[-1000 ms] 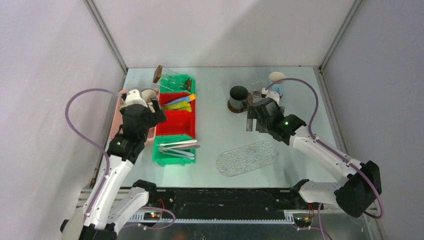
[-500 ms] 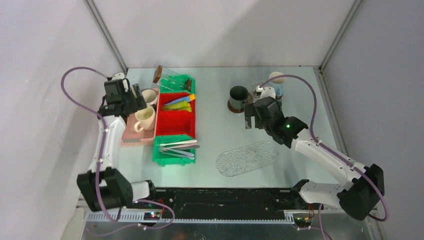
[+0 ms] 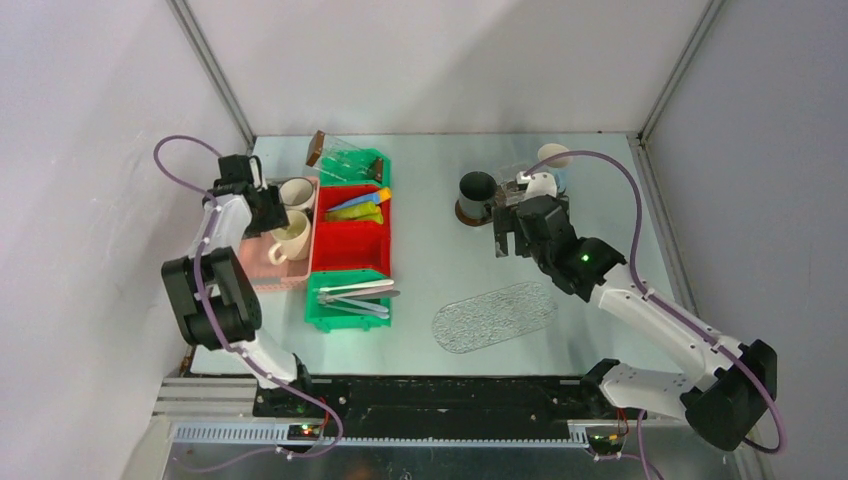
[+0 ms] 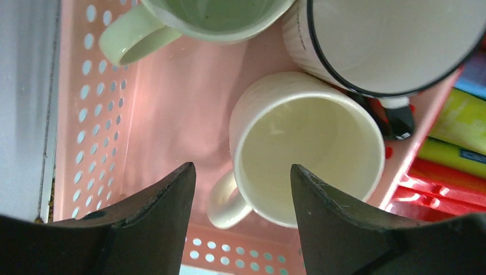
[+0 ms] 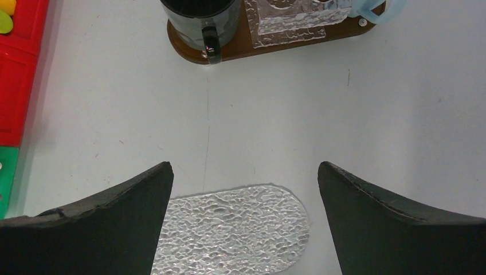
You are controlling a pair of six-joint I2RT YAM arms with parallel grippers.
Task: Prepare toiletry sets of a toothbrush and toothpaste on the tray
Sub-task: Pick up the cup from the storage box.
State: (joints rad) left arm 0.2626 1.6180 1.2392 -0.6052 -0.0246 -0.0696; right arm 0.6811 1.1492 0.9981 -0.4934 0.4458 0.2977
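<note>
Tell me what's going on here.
Toiletry sets are being prepared. The left hand hangs open over the pink basket, straddling the handle side of a cream mug without gripping it. The right hand is open and empty above the table, between the clear oval tray and the brown tray holding a dark mug. Toothpaste tubes lie in the red bin, toothbrushes in the green bin.

Cream mug (image 4: 309, 154) glossy ceramic; pink basket (image 4: 172, 114) perf. plastic; clear tray (image 5: 229, 229) pebbled; table (image 5: 258, 132) matt
</note>
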